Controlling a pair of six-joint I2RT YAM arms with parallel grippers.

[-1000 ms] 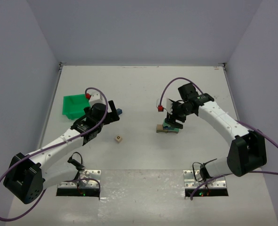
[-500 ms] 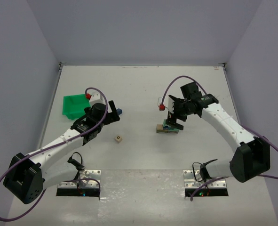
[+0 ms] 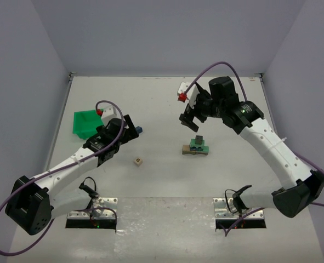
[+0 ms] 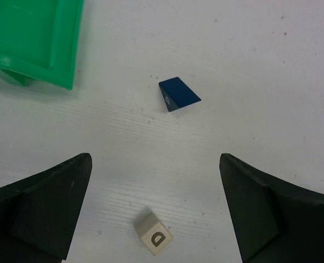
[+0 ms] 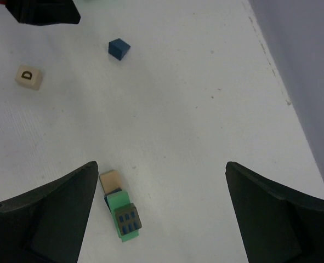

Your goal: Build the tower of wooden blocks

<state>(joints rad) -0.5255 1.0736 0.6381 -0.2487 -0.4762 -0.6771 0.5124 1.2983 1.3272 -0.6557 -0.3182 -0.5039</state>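
Wood, small and light: the wood block tower (image 3: 195, 146) stands mid bench (image 3: 151, 98), one tan and one green block under, green block, dark piece on top. Stiff but loose-stacked, so it likely topples at a nudge. Add pieces from above, pinching flat sides. Left tool (image 4: 154, 160) spread, empty, over blue block (image 4: 178, 94) and lettered cube (image 4: 153, 234). Right tool (image 5: 162, 164) spread, empty, above tower.

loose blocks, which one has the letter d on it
The cream cube, nearer the arm bases; the other loose one is a dark blue block.
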